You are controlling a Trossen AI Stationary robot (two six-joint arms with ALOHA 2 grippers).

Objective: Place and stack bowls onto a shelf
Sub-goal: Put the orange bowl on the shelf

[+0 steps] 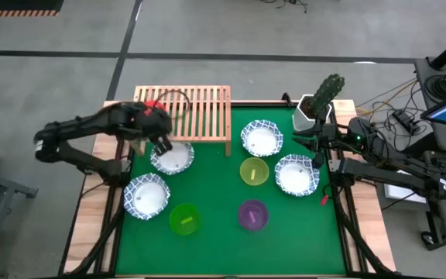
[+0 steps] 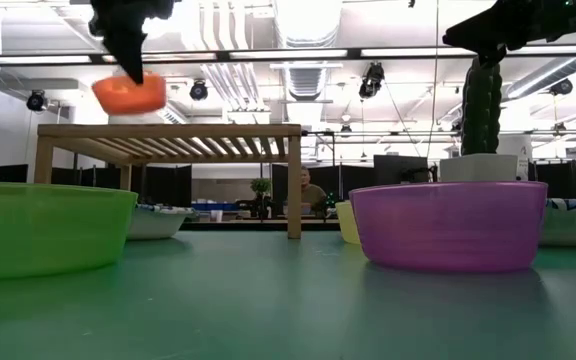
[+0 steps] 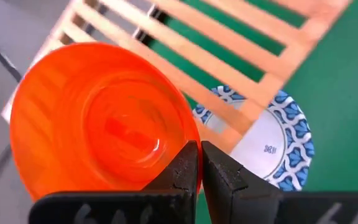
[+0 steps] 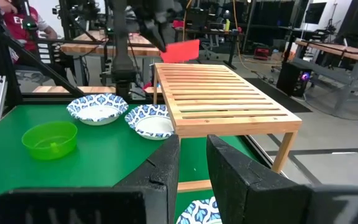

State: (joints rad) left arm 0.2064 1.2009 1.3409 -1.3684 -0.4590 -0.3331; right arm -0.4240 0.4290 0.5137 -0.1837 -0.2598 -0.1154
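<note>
My left gripper (image 3: 199, 158) is shut on a red bowl (image 3: 98, 118) and holds it in the air over the left part of the slatted wooden shelf (image 1: 196, 116). Under the shelf's near edge, a white blue-rimmed bowl (image 1: 173, 157) rests on the green mat. More white bowls (image 1: 147, 195) (image 1: 262, 138) (image 1: 296, 174) sit on the mat, along with yellow-green (image 1: 254, 171), lime green (image 1: 184, 219) and purple (image 1: 252, 215) ones. My right gripper (image 4: 193, 165) stands open at the table's right side, with nothing between its fingers. My left gripper pinches the red bowl's rim (image 3: 185, 144) between its two fingers. The fingers come slanting down from above. The bowl hangs clear above the shelf top (image 2: 168, 130), with its hollow facing the wrist.
A white pot with a cactus (image 1: 320, 105) stands at the far right corner, just beyond my right gripper. The shelf's right half (image 4: 229, 93) has nothing on it. In the room behind the table a person (image 2: 308, 190) sits far off.
</note>
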